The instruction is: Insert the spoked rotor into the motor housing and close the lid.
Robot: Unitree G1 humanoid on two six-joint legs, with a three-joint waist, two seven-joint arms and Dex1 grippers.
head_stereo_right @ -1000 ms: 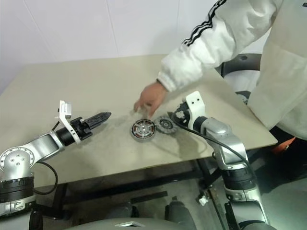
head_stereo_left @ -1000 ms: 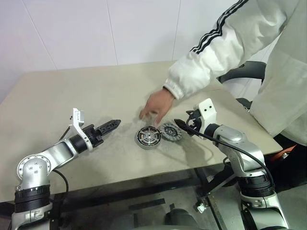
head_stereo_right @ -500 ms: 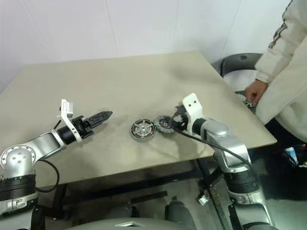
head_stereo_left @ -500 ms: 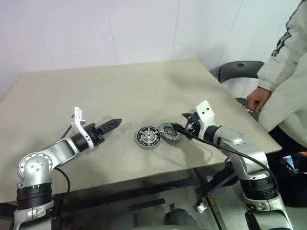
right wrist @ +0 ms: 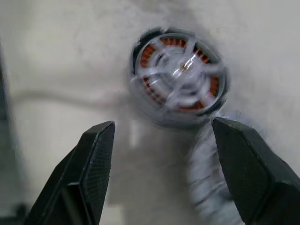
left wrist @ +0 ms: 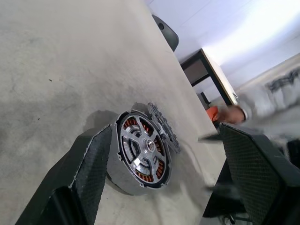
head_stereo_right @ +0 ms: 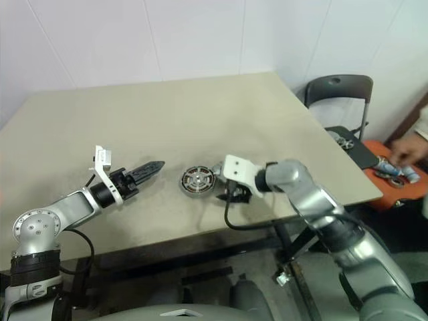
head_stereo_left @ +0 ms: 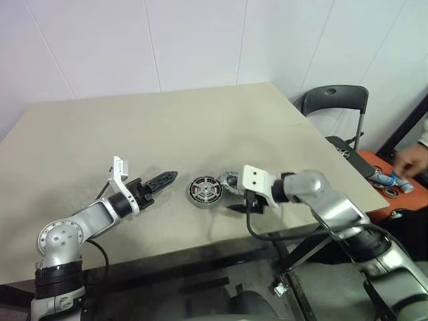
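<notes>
Copper windings show behind silver spokes inside a dark rim on the housing, so the rotor is judged to be seated in it already, though this cannot be confirmed.

In the eye views, the person's hand, which a second ago hovered just behind the housing, has been withdrawn far to the right of it. The right gripper has been swung in from the right and now hangs just beside the housing, pointing left at a slant. The lid lies against the housing's right edge, partly covered by that gripper. The left gripper is held near the housing's left side, hardly moved.

In the left wrist view, its fingers are spread wide, with the housing between them and the lid leaning behind it.

In the right wrist view, the fingers are likewise spread, empty, above the housing; the lid is blurred beside it.

With the hand gone, the lid is judged the next thing to be taken.
</notes>
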